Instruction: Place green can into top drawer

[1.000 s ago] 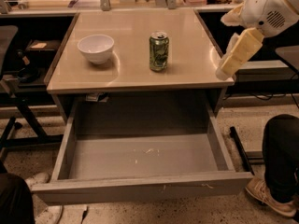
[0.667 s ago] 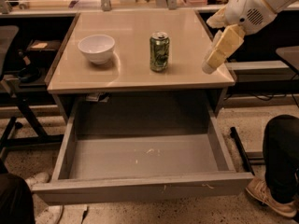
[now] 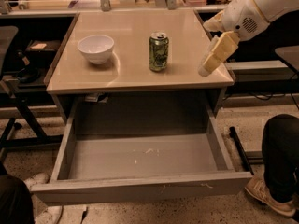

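The green can stands upright near the middle of the beige desk top. The top drawer is pulled fully open below the desk; its grey floor is bare with pale scuff marks. My gripper hangs over the desk's right edge, to the right of the can and apart from it. It holds nothing.
A white bowl sits on the desk left of the can. A person's leg and shoe are at the right of the drawer. A black chair frame stands at the left. Shelves with clutter run along the back.
The arm has swung left from beside the desk's right side to above its right edge, closer to the can. The can, bowl and drawer have not moved.
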`<state>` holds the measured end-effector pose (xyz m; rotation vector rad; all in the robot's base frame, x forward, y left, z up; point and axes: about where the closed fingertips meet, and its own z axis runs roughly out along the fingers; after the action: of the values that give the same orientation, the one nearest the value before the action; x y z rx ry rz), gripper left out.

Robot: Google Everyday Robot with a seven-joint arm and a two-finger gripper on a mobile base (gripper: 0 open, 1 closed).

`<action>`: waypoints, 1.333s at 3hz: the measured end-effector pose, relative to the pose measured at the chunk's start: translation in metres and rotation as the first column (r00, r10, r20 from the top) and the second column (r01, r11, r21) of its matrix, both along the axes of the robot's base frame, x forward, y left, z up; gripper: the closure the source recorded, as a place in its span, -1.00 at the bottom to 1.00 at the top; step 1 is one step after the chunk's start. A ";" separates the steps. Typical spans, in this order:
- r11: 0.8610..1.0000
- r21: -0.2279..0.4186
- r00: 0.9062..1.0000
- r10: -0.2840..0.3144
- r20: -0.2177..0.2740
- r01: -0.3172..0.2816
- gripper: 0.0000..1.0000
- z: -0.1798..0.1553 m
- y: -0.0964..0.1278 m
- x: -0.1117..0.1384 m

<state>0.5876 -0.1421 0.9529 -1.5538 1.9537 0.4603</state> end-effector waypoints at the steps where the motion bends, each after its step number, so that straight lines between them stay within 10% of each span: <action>1: 0.995 0.098 1.000 -0.002 -0.021 0.004 -1.00 -0.029 0.013 0.030; 4: 0.989 0.147 1.000 -0.010 -0.020 0.013 -1.00 -0.056 0.037 0.074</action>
<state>0.6618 -0.1055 0.8967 -1.4499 1.8967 0.6026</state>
